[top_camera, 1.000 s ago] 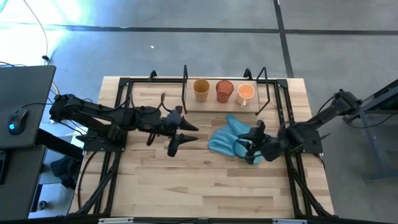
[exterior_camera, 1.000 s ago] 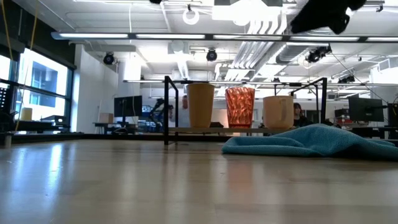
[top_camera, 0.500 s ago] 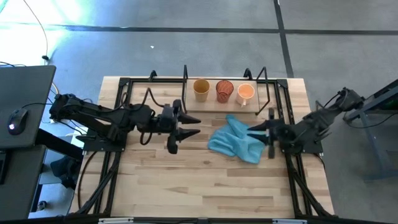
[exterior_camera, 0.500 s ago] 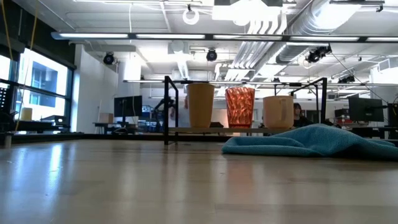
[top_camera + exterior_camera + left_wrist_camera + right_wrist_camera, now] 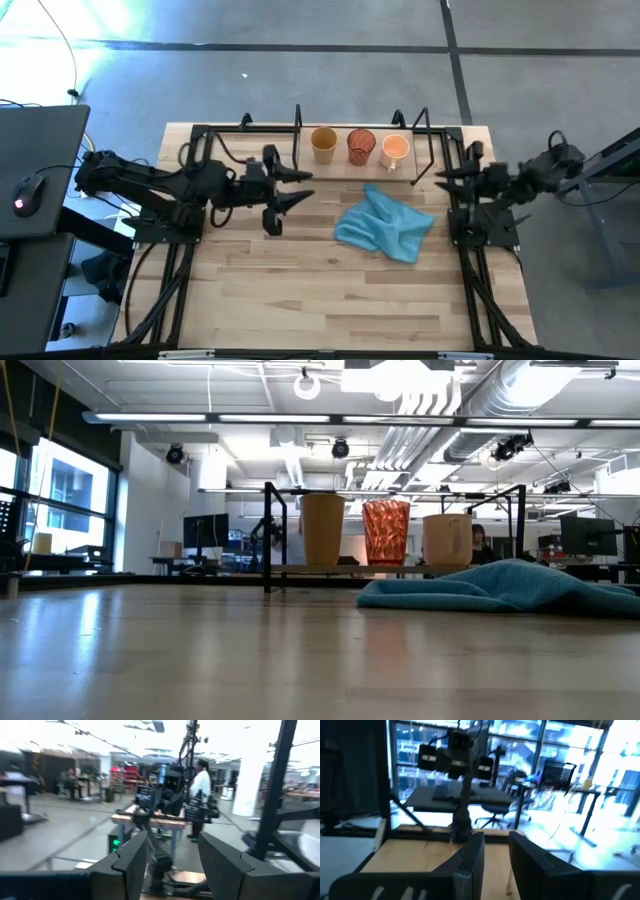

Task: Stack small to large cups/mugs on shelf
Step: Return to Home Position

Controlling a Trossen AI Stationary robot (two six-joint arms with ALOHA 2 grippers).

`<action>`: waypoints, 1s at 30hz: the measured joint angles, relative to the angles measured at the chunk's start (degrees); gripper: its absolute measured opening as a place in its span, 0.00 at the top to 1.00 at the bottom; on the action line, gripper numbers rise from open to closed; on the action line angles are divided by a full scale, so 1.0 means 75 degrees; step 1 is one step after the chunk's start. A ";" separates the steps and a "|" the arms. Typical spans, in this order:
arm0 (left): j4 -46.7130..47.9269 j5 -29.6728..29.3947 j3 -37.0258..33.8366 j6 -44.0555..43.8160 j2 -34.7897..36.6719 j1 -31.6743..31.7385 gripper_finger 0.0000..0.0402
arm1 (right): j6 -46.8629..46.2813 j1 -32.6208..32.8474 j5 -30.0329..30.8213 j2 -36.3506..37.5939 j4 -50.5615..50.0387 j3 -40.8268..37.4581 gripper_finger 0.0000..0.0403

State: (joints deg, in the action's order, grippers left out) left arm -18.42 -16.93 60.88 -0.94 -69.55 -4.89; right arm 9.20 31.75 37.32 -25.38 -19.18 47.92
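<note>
Three cups stand upright in a row on the shelf's wooden board [image 5: 345, 166]: a mustard-yellow cup [image 5: 323, 143] [image 5: 323, 530], a red patterned cup [image 5: 361, 146] [image 5: 386, 532] and a light orange mug [image 5: 395, 149] [image 5: 447, 540]. Black rods [image 5: 270, 536] frame them. My left gripper [image 5: 293, 188] [image 5: 170, 862] hangs open to the left of the shelf. My right gripper [image 5: 448, 177] [image 5: 496, 855] is near the table's right edge, with a narrow gap between its fingers. Neither touches anything.
A crumpled blue cloth [image 5: 385, 225] [image 5: 500, 588] lies on the table in front of the shelf, between the two grippers. Black arm frames run along the table's left and right sides. The near half of the wooden table [image 5: 320, 300] is bare.
My right gripper rose off the blue cloth and drew back toward the table's far right edge, leaving the cloth lying where it was. My left gripper rose and shifted a little toward the table's far edge. The cups have not moved.
</note>
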 joint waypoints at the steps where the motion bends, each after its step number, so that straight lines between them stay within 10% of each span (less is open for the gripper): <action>1: -0.0010 -0.0073 0.0000 0.0116 0.0076 0.0000 0.59 | 0.0156 -0.0028 0.0006 0.0121 0.0030 0.0000 0.81; 30: 0.2422 -0.2370 -0.0005 0.2127 0.2562 0.0006 0.59 | 0.1725 -0.0082 0.0437 0.1949 0.0219 0.0000 0.81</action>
State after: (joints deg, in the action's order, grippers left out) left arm -0.26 -34.71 60.85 15.02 -50.34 -4.84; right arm 22.13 31.14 40.60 -10.76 -17.54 47.92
